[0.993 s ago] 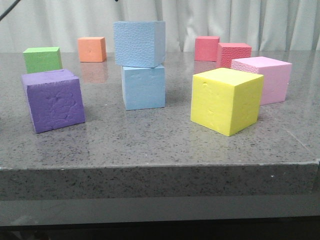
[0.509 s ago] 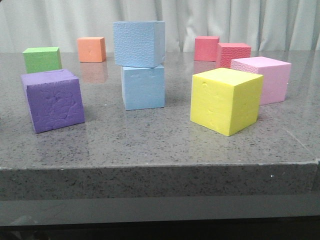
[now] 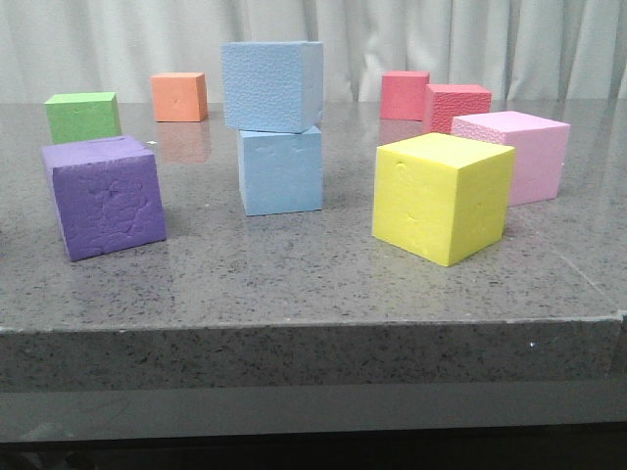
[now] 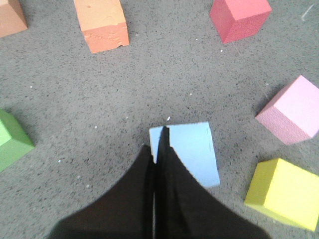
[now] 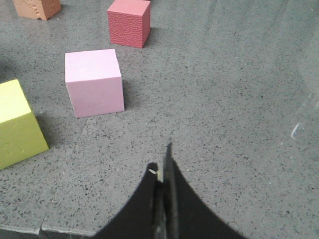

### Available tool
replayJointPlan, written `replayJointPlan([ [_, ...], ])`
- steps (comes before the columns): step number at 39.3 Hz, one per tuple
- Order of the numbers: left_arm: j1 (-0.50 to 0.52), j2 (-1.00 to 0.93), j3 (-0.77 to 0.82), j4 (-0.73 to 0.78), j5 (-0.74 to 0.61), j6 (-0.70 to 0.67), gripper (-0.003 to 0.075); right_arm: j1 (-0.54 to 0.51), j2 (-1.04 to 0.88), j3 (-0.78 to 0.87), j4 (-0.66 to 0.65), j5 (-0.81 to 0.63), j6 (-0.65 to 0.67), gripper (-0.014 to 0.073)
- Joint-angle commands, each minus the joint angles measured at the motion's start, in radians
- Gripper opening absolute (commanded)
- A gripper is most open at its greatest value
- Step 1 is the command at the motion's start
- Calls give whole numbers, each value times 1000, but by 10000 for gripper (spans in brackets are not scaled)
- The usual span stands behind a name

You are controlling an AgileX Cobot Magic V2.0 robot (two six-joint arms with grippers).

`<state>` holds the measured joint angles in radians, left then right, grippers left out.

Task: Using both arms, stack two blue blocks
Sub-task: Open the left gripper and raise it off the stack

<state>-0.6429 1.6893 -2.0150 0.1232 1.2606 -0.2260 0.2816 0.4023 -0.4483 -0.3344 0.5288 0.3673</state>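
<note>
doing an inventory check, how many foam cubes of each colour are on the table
blue cubes: 2
red cubes: 2
purple cube: 1
green cube: 1
orange cubes: 2
pink cube: 1
yellow cube: 1
total: 10

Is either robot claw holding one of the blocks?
No. The left claw and right claw are both closed on nothing, up above the table.

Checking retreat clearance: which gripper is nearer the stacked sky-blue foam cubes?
Left. The left gripper hangs shut above the stacked sky-blue foam cubes; the right gripper, also shut, is over bare table beyond the pink cube.
</note>
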Motion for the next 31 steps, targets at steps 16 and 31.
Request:
replayJointPlan([
  [16,-67,-579,694,28,-274,-4,-20,-5,6,-24,-12,-70,-9,-68],
  [31,-67,-1245,1088,61,-493,-4,-20,-5,6,-24,-12,-70,-9,-68],
])
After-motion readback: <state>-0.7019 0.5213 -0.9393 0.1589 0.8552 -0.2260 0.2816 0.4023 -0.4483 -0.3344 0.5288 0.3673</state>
